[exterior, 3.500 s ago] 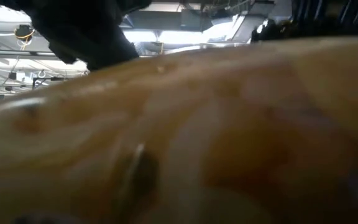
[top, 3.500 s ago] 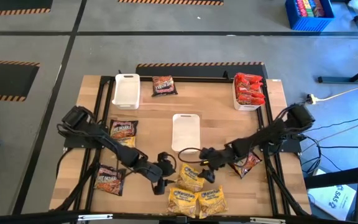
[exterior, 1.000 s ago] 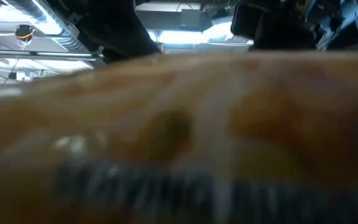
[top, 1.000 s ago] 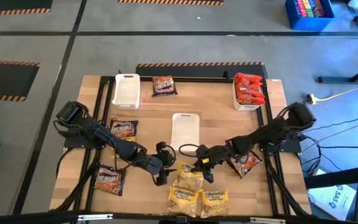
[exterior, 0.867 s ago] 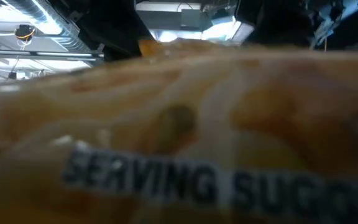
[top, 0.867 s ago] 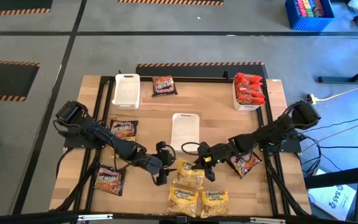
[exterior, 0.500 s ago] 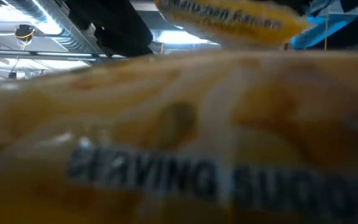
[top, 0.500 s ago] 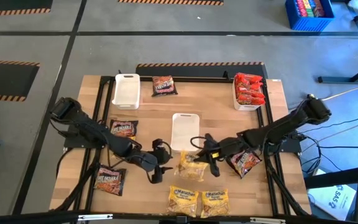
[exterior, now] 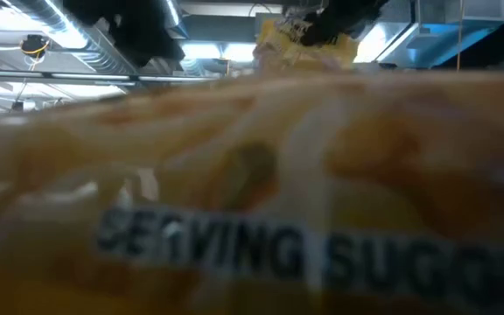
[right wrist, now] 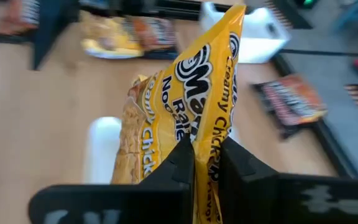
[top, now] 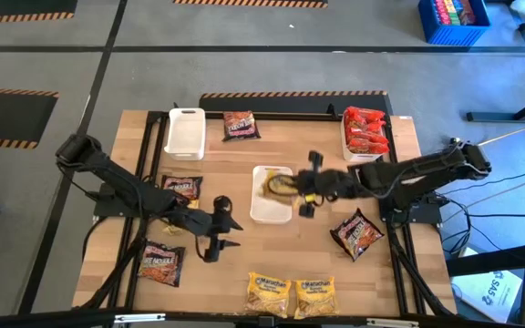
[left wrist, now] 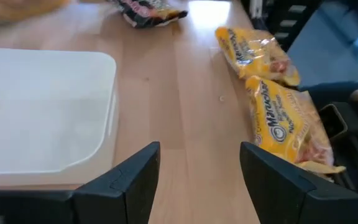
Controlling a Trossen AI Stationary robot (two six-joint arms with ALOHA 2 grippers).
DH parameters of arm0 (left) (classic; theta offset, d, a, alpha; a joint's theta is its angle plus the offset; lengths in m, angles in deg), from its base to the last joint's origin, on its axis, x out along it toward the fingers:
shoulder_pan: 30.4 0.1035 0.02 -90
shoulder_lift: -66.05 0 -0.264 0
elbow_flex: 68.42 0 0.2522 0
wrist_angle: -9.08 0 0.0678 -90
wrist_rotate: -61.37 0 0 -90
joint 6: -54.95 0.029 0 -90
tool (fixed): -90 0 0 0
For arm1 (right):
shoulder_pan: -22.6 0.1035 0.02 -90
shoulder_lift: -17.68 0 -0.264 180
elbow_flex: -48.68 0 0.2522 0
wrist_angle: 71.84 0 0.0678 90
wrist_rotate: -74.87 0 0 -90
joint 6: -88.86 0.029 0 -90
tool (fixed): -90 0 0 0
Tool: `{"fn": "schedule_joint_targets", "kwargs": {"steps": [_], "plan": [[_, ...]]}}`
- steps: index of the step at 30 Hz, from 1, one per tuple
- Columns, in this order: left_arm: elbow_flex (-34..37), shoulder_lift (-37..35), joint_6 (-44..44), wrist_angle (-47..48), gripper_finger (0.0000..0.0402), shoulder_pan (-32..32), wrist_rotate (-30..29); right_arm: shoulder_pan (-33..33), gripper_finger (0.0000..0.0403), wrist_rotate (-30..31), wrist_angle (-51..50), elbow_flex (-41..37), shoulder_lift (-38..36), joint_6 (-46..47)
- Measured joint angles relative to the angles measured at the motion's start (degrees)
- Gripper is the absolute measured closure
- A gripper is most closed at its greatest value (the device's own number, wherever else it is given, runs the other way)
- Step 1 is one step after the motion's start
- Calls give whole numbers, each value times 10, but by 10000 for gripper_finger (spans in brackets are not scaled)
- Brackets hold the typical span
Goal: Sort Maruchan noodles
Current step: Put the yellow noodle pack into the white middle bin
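The Maruchan noodles are yellow packets. My right gripper (top: 297, 189) is shut on a yellow packet (top: 278, 185) above the middle white tray (top: 270, 208). Two more yellow packets (top: 270, 293) (top: 313, 296) lie flat by the near edge. Dark packets lie at the left (top: 180, 189) (top: 159, 262), far side (top: 240, 125) and right (top: 356, 234). Red packets (top: 365, 130) fill the far right tray. My left gripper (top: 219, 228) hangs open left of the middle tray, nothing between its fingers (left wrist: 135, 177). My right gripper pinches the yellow packet by one edge (right wrist: 207, 160) between its two fingers (right wrist: 180, 163). It comes from the table's right, slanting down. The packet sticks out ahead of the fingers, edge-on and tilted, lifted clear above the middle tray (right wrist: 100, 149).
An empty white tray (top: 185, 133) stands at the far left. A black frame rail (top: 390, 182) runs round the table. In the low view one near yellow packet (exterior: 252, 201) fills most of the picture. Bare wood lies between the middle tray and the near packets.
My right gripper has lifted the yellow packet off the near group, carried it up and toward the far edge over the middle tray, and rolled its wrist, having shut on the packet. My left gripper has drawn back toward the table's left and risen a little, still open.
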Motion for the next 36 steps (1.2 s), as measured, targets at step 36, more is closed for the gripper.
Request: {"fn": "schedule_joint_targets", "kwargs": {"steps": [36], "plan": [[109,-4,60,-160,186,148,27,-118,380,-35,64,6,131,-250]]}}
